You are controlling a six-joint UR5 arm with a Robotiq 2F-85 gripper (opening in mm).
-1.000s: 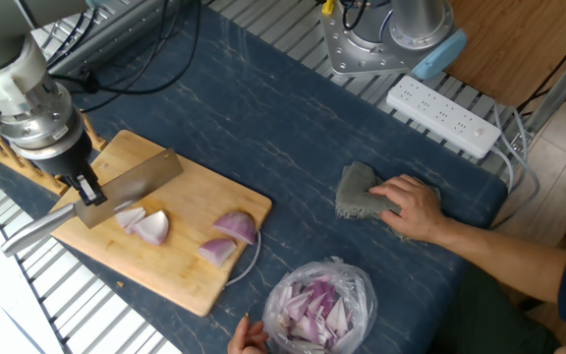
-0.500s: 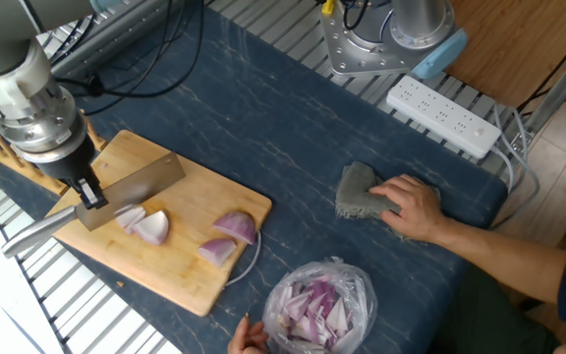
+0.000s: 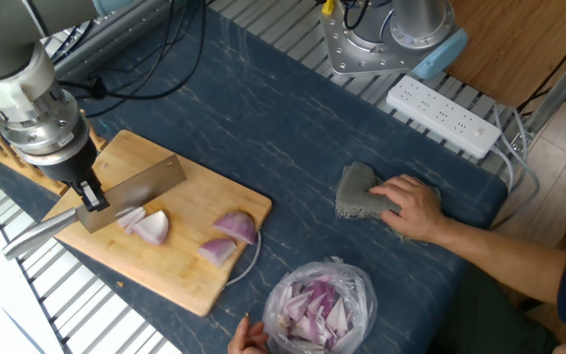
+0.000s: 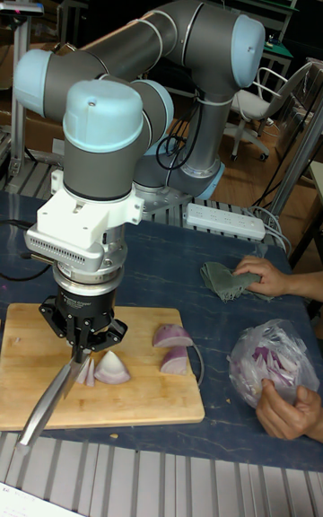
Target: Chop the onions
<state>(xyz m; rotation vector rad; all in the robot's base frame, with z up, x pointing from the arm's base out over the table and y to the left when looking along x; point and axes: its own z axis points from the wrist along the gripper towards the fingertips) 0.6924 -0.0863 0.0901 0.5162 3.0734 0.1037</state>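
Knife (image 3: 116, 197), clenched in the gripper (image 3: 90, 195), has moved slightly down by the onion piece (image 3: 150, 227) on the board (image 3: 180, 265), with a slice freed; more cuts remain.

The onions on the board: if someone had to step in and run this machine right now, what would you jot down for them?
Gripper: shut on the knife, blade over the left end of the cutting board.
Onions: one piece with a thin slice off it lies right by the blade; two wedges sit together further right on the board.
Person's hands: one on a grey cloth, the other holding a clear bag of chopped bits.
Done: at least one slice cut.
Left: the rest of that piece and both wedges look uncut.
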